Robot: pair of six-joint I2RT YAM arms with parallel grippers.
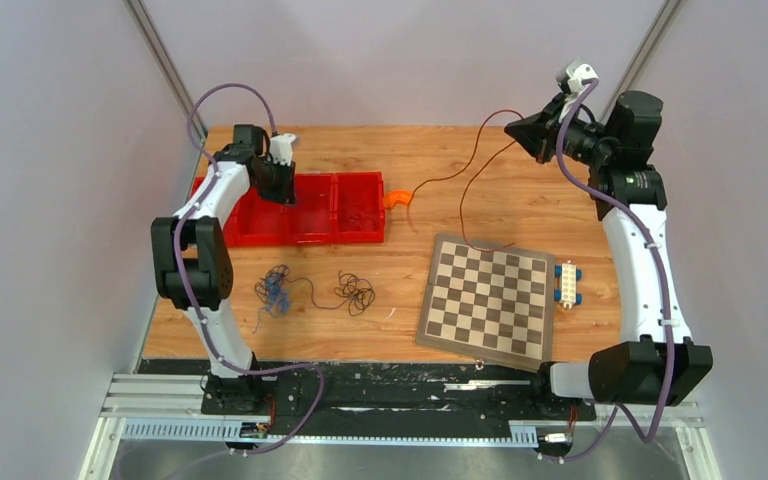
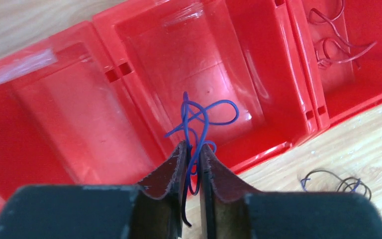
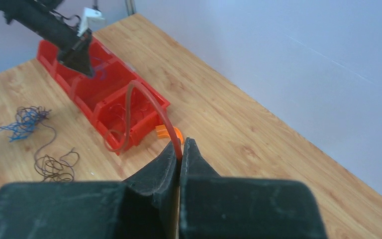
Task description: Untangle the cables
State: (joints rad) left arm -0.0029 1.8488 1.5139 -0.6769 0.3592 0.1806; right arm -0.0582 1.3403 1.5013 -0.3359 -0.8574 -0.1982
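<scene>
Top external view, read from my side of the bench (image 1: 400,140) outward: nearest the arm bases lies a chessboard (image 1: 487,298), slightly askew, with a small white block with blue caps (image 1: 567,284) just beside its right edge. To the left of the board, the loose cables rest on the wood as two clumps joined by a thin strand: a blue tangle (image 1: 276,287) and a dark tangle (image 1: 356,292). Beyond them sits a red tray (image 1: 260,232) of three compartments, with a small orange piece (image 1: 397,198) at its right end. The left pincer (image 1: 282,185) hangs over the tray; in the left wrist view I see the left pincer (image 2: 194,147) slightly open around a curly blue cable (image 2: 206,112), whose loops dangle above the middle compartment, while the neighbouring compartment to the right holds reddish wires (image 2: 335,47). Farthest out and raised well above the bench, the right pincer (image 1: 520,130) is clamped on a red cable (image 1: 470,170); the right wrist view shows that pincer (image 3: 181,144) pressed shut on the strand (image 3: 149,99). From there the red cable droops over the bench, one part reaching near the orange piece, the other crossing the far edge of the chessboard.
</scene>
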